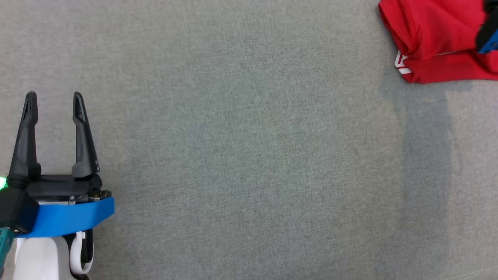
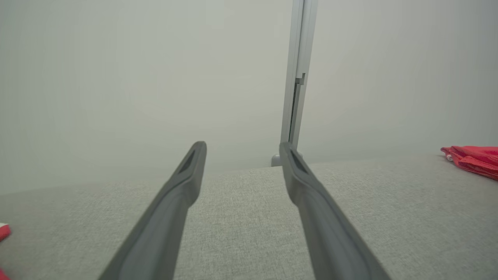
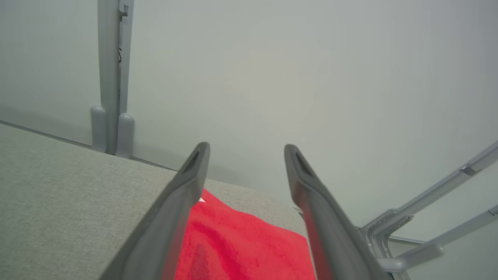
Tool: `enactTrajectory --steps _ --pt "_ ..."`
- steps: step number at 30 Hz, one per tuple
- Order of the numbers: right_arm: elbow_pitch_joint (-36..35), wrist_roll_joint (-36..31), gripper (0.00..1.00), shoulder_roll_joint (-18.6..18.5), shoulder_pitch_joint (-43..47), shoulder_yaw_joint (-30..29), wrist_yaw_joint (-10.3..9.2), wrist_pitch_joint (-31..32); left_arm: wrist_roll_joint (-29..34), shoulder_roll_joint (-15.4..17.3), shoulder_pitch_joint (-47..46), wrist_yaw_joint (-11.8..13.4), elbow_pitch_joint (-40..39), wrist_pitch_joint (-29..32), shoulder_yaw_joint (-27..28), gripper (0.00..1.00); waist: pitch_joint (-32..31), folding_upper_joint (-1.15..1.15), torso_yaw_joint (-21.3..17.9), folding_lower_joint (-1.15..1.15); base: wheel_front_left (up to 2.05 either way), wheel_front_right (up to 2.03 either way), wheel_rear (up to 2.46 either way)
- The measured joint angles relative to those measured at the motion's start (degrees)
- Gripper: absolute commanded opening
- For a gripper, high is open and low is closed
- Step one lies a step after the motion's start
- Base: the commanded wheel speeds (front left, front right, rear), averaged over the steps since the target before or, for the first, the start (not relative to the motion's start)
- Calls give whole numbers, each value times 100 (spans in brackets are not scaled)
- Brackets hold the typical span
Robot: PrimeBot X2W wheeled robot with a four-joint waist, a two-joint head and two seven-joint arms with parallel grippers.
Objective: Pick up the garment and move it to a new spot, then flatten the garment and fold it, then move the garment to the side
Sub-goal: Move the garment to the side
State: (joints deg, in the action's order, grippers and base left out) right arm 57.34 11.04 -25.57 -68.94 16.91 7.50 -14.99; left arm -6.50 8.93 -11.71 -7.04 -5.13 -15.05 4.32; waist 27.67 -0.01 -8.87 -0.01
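The folded red garment lies upper right, apparently set aside. The right gripper over it has fingers apart, gripping nothing; the left gripper, fingers apart too, waits lower left, clear

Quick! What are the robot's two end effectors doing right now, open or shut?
Left end effector: open, holding nothing.
Right end effector: open, over the red garment, not gripping it.
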Motion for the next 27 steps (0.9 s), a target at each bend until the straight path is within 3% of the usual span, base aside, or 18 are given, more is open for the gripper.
enactTrajectory --steps 11,20,27 --pt "-1727 257 100 769 1889 -46 -1 -3 -57 -378 598 2 438 -2 155 100 -1207 -1 481 -1 0 0 0" --pt "-2373 421 100 1116 3460 -149 0 -4 -63 -513 1062 2 840 0 163 100 -2002 -1 871 0 0 0 0" --pt "-2713 483 100 1152 4506 -554 -1 -4 -57 -550 1286 -1 1206 -1 155 100 -2357 -1 964 1 0 0 0"
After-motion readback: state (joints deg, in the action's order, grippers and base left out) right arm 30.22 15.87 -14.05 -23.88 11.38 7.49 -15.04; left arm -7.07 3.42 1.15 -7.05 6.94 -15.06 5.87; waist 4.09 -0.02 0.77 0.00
